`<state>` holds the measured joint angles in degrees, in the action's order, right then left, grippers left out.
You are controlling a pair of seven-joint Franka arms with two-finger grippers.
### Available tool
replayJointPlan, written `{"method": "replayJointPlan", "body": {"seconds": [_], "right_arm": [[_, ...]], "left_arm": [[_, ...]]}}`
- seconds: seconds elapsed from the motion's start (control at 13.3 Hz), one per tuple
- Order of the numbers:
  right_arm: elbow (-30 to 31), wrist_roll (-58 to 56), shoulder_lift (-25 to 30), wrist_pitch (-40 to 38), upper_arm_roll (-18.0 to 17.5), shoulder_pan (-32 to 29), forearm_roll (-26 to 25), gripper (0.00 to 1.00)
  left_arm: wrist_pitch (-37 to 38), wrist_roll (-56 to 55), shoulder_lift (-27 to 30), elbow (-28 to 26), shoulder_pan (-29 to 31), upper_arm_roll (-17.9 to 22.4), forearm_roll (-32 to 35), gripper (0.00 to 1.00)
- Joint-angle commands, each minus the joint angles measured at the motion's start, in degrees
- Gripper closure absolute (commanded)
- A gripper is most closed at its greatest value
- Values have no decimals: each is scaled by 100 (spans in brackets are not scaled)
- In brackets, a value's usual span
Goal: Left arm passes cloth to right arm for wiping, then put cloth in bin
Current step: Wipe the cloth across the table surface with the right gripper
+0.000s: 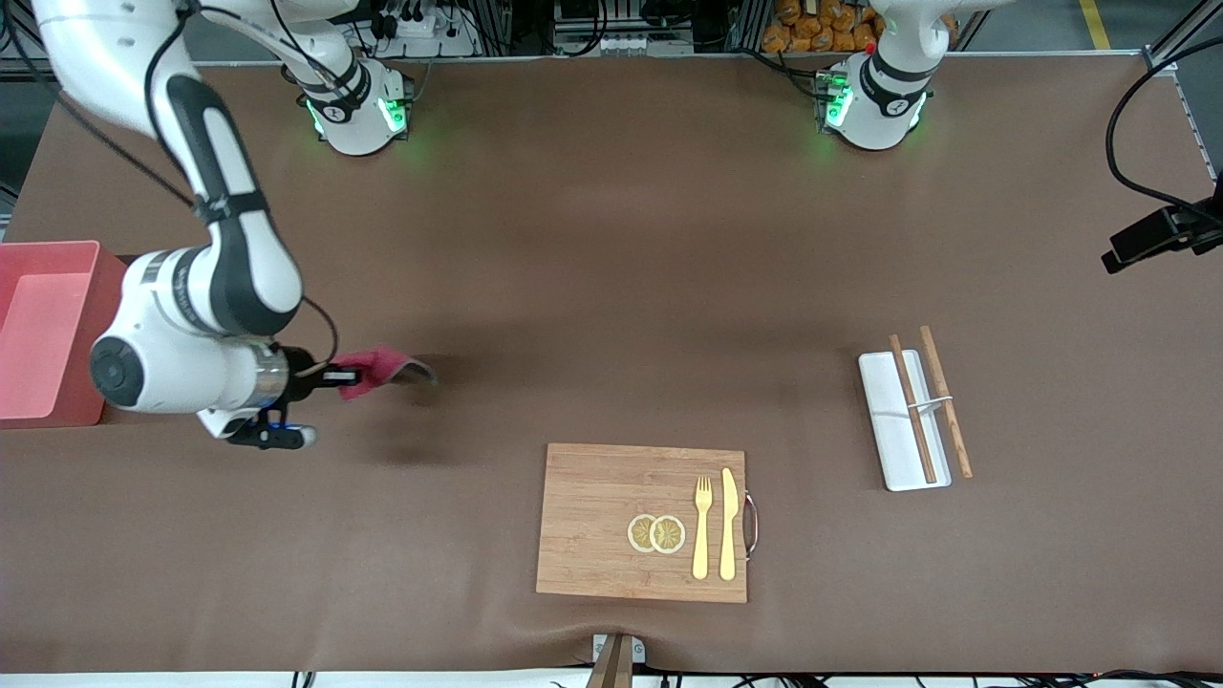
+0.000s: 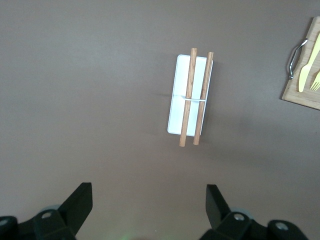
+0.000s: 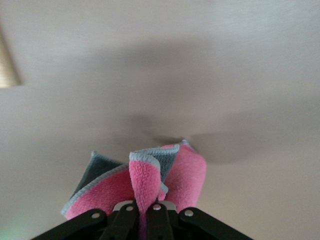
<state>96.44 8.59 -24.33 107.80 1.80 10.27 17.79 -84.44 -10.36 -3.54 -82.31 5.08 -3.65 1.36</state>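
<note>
My right gripper (image 1: pixel 346 376) is shut on the magenta-pink cloth (image 1: pixel 384 364) and holds it low over the brown table, beside the pink bin (image 1: pixel 48 250) at the right arm's end. In the right wrist view the cloth (image 3: pixel 172 175) bunches out from the shut gripper (image 3: pixel 145 212), pink with its grey reverse showing. I cannot tell whether it touches the table. My left gripper (image 2: pixel 148 192) is open and empty, high over the table above the white tray. The left arm's base (image 1: pixel 884 91) and gripper show in the front view.
A wooden cutting board (image 1: pixel 592 521) with two lemon slices, a yellow fork and a knife lies near the front camera. A narrow white tray (image 1: pixel 893 435) with two wooden chopsticks lies toward the left arm's end; it also shows in the left wrist view (image 2: pixel 175 107).
</note>
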Motion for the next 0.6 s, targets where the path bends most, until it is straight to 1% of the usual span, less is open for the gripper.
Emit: {"method": "replayJointPlan", "body": {"seconds": [0.0, 0.07, 0.22, 0.3, 0.38, 0.45, 0.53], "right_arm": [[42, 503, 508, -390, 127, 11, 120, 100], [-2, 390, 630, -609, 206, -120, -2, 100], [-221, -197, 824, -1206, 268, -497, -711, 100], [-396, -574, 842, -1531, 268, -760, -1054, 100], [-606, -995, 834, -1813, 268, -1050, -1275, 100], [-783, -1504, 816, -2016, 268, -1375, -1478, 100], [-897, -1988, 799, -2052, 268, -1683, -1758, 100]], "left_arm": [[-82, -53, 170, -206, -86, 49, 31, 0], [-73, -132, 231, -328, -104, 32, 22, 0], [-81, -150, 240, -338, -69, -48, 13, 0], [-81, -150, 240, -338, -77, -56, 22, 0], [-81, -150, 257, -338, -77, -56, 22, 0], [-81, -150, 292, -338, -77, -56, 22, 0], [-81, -150, 293, -338, -86, -74, 22, 0]]}}
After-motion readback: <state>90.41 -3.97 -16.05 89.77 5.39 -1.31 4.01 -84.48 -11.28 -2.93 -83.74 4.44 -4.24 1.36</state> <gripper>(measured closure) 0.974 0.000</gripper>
